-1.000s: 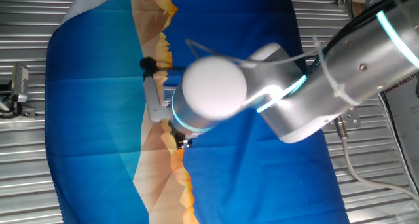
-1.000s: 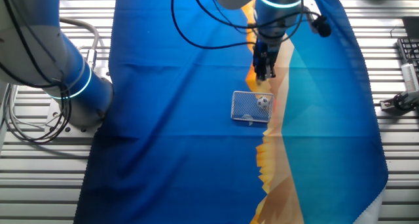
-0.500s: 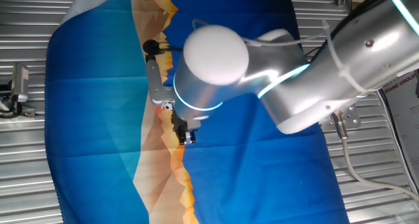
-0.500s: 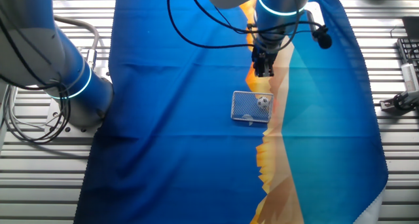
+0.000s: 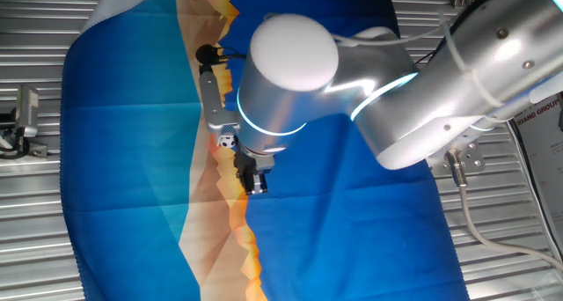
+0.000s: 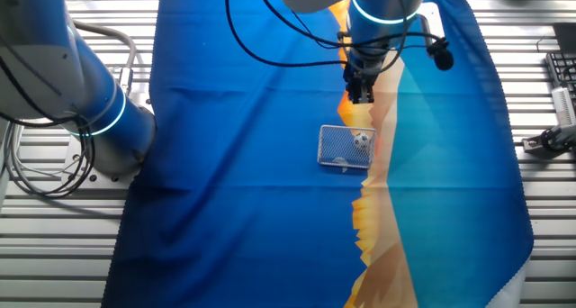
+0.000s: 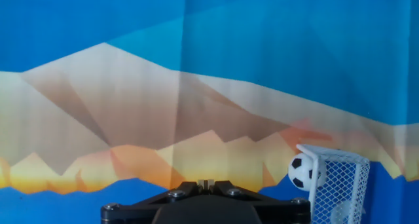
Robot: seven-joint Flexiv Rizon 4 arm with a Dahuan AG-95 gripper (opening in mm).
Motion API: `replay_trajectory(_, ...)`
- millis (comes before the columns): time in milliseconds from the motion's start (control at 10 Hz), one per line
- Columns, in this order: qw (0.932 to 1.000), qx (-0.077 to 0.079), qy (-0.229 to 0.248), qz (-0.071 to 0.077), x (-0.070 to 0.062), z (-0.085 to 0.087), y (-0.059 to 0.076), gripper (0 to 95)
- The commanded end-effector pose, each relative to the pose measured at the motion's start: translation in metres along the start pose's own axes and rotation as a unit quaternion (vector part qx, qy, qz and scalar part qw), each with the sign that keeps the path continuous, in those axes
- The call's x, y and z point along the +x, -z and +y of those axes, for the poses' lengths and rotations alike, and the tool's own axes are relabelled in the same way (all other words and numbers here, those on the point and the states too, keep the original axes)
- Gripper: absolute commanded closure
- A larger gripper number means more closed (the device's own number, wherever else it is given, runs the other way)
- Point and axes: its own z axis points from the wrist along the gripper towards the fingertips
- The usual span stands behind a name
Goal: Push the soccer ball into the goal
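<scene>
One fixed view looks steeply down, close in, arm (image 5: 369,99) filling much of frame above the blue cloth (image 5: 123,160). The other fixed view looks down from the opposite side, farther back, most of the cloth shown. Hand view sits low, facing down at the cloth. All three share the soccer ball (image 6: 362,140); the wider fixed view and hand view share the goal (image 7: 337,181).

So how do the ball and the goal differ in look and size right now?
The soccer ball is small, round and solid, white with black patches; the goal is clearly bigger, a boxy thin white frame filled with see-through mesh. In the hand view the ball sits at the goal's front post. Both are mostly white and rest on the blue cloth.
</scene>
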Motion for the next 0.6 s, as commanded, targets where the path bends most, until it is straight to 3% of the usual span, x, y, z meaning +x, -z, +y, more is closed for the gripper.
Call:
replay_trajectory(100,1.0,0.006,-0.001,0.001,0.004,0.002,0.002,95.0)
replay_trajectory(400,0.9999,0.012,-0.002,0.001,0.011,0.003,0.001,95.0)
replay_trajectory(600,0.9999,0.013,-0.007,0.005,0.017,0.009,0.011,95.0)
